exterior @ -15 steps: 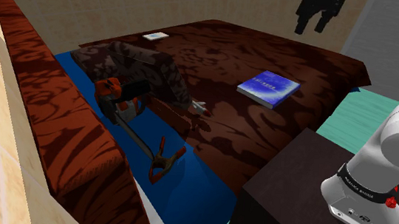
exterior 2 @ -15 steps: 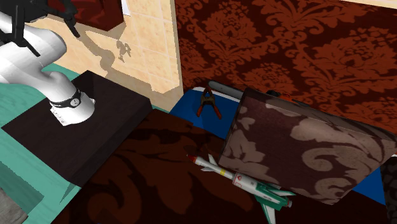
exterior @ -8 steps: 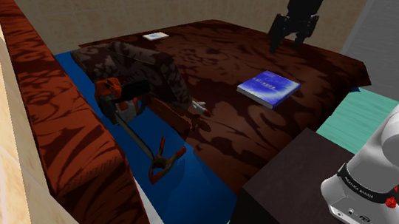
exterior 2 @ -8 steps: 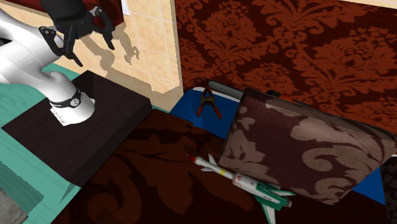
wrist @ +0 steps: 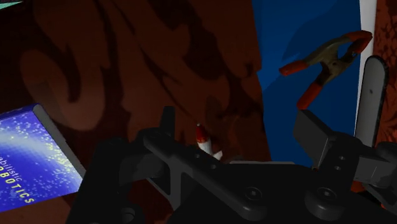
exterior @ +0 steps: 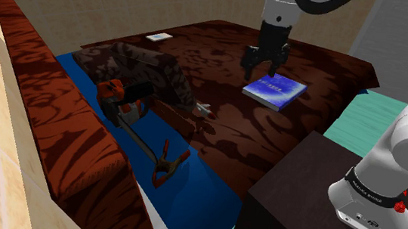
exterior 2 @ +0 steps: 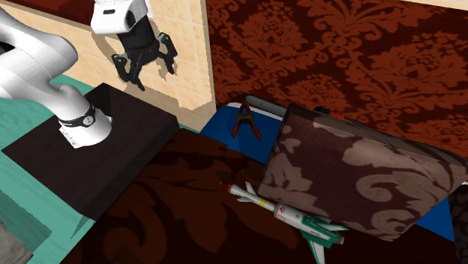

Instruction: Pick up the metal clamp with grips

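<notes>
One clamp [exterior: 166, 163] with orange grips lies on the bed's blue sheet [exterior: 195, 193] in the shoulder view. It is well apart from the gripper [exterior: 263, 70], which hovers with fingers spread over a blue book [exterior: 274, 90].

Second exterior view: the clamp [exterior 2: 244, 121] lies near a patterned pillow [exterior 2: 352, 176]; the gripper [exterior 2: 152, 73] is agape.

Wrist view: the clamp [wrist: 324, 63] lies ahead on the blue sheet. Judged light, stiff and springy; best taken across both handles near the pivot.
</notes>
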You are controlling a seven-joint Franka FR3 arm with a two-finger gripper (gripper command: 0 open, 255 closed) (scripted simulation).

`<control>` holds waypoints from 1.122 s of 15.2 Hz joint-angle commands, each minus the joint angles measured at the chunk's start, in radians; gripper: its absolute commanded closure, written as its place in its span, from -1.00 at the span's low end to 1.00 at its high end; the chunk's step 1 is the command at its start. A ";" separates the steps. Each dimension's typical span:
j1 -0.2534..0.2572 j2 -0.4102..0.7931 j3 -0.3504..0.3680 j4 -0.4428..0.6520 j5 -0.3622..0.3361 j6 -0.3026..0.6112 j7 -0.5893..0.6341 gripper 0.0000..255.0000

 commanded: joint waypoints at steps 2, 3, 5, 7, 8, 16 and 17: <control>0.005 0.082 0.048 0.008 0.007 0.072 0.063 -1.00; 0.005 0.113 0.064 0.012 0.007 0.097 0.085 -1.00; 0.006 0.178 0.097 0.025 0.003 0.147 0.130 -1.00; 0.006 0.248 0.128 0.044 -0.008 0.194 0.178 -1.00; 0.005 0.284 0.143 0.055 -0.017 0.217 0.203 -1.00; 0.019 0.602 0.225 0.195 -0.158 0.359 0.436 -1.00; 0.026 0.643 0.228 0.219 -0.182 0.371 0.467 -1.00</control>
